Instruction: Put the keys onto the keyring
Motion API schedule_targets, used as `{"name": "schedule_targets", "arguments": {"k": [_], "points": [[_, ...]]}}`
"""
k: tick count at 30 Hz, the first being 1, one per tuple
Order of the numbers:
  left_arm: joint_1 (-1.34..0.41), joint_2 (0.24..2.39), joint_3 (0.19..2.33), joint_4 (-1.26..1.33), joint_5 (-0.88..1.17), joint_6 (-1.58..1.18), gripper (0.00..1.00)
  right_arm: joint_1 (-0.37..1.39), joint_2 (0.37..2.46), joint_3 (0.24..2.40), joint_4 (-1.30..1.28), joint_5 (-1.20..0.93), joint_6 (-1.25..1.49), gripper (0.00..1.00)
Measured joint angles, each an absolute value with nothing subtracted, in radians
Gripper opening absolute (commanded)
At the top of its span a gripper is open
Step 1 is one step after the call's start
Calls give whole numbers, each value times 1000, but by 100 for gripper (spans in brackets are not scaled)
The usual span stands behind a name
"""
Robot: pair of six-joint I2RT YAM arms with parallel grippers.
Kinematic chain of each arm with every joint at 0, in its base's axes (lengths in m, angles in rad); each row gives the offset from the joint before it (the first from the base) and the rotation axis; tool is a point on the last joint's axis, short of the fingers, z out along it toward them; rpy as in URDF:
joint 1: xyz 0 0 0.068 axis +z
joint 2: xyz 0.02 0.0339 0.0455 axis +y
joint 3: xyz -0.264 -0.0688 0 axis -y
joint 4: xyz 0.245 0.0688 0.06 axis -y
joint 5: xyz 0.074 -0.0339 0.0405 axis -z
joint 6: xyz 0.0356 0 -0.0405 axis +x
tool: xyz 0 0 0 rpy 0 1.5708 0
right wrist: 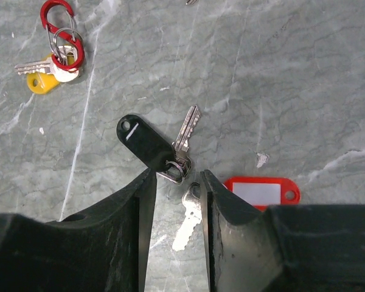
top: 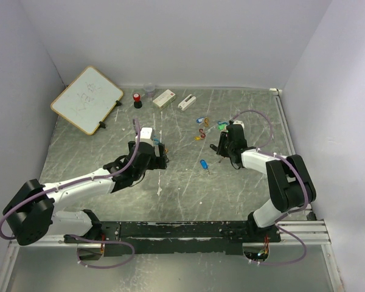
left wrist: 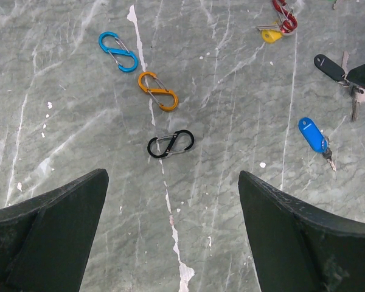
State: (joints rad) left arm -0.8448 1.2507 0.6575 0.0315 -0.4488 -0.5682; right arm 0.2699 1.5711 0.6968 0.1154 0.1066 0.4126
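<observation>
In the right wrist view a black-tagged key (right wrist: 145,141) lies just ahead of my right gripper (right wrist: 178,174). The gripper's jaws are a narrow gap apart, low over the table. The silver key (right wrist: 188,218) of a red tag (right wrist: 261,191) lies between them, touching the right finger. A yellow-tagged key (right wrist: 41,81) hangs on a ring in a red S-clip (right wrist: 61,33) at top left. My left gripper (left wrist: 173,176) is wide open and empty above bare table, just short of a black S-clip (left wrist: 170,144). A blue-tagged key (left wrist: 313,135) lies to its right. In the top view, blue (top: 201,120) and green (top: 222,126) tags lie farther back.
Orange (left wrist: 158,91) and blue (left wrist: 117,52) S-clips lie beyond the black one. A whiteboard (top: 86,99), a red-topped item (top: 137,100), a small cup (top: 149,89) and two white boxes (top: 164,98) stand along the back. White walls enclose the table on both sides.
</observation>
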Motion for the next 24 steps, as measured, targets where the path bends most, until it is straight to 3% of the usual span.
{"name": "schedule_targets", "arguments": {"k": [17,24], "points": [[-845,1261,657,31,-449,-568,99,267,1602,697,134,82,411,25],[-845,1269,658,31,-449,-568,99,263,1602,697,143,75,410,13]]}}
